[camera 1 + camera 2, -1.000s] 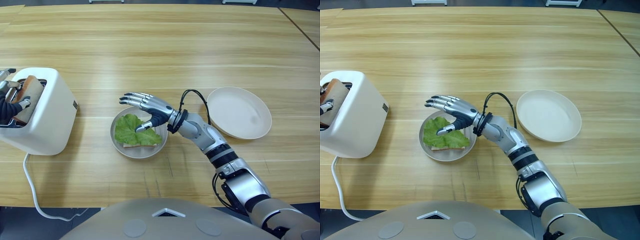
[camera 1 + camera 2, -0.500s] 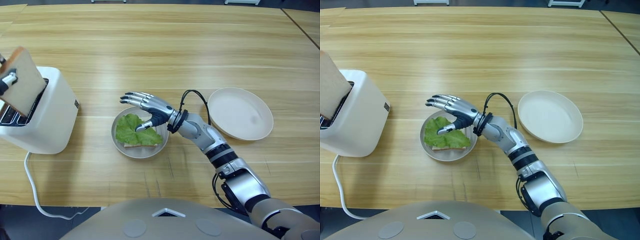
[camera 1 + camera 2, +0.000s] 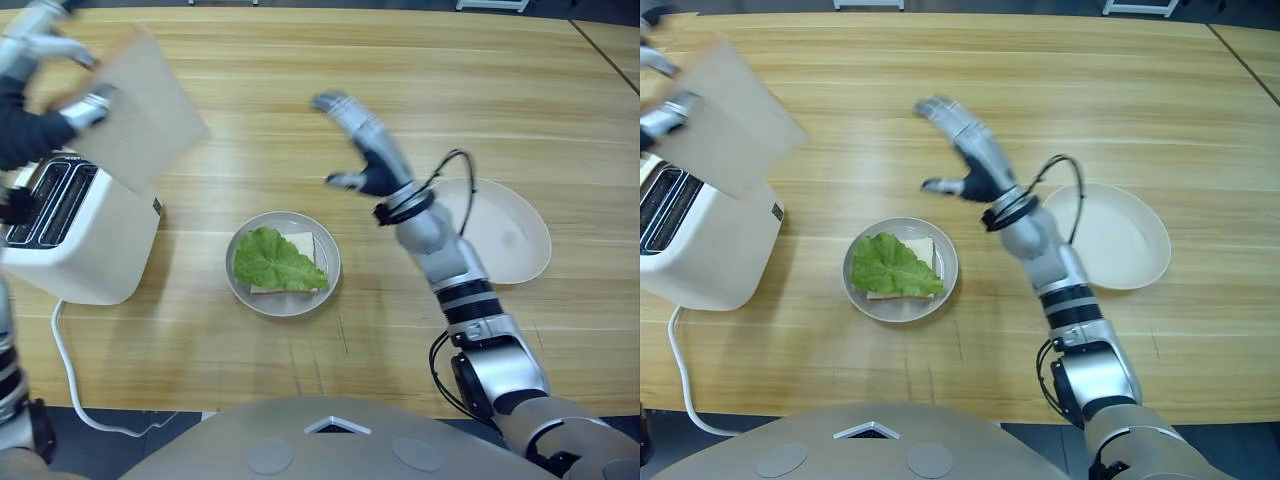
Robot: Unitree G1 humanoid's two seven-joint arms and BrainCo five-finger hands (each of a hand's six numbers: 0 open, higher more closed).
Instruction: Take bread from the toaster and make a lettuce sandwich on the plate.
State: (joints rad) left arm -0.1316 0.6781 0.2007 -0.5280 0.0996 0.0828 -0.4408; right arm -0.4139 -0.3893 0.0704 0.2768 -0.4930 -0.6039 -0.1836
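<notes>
My left hand (image 3: 45, 105) is raised above the white toaster (image 3: 70, 235) at the left, shut on a slice of bread (image 3: 140, 110) that hangs clear of the slots. On the small grey plate (image 3: 325, 280) in the middle lies another bread slice (image 3: 297, 245) with a lettuce leaf (image 3: 270, 260) on top. My right hand (image 3: 360, 145) is lifted high above the table, up and to the right of the plate, fingers spread and holding nothing.
A larger empty cream plate (image 3: 510, 235) sits to the right of the small one. The toaster's white cord (image 3: 65, 375) runs down toward the table's near edge. Bare wooden tabletop stretches across the back.
My left hand has lifted the bread slice up out of the toaster and carried it rightward. My right hand has risen off the lettuce and away from the plate.
</notes>
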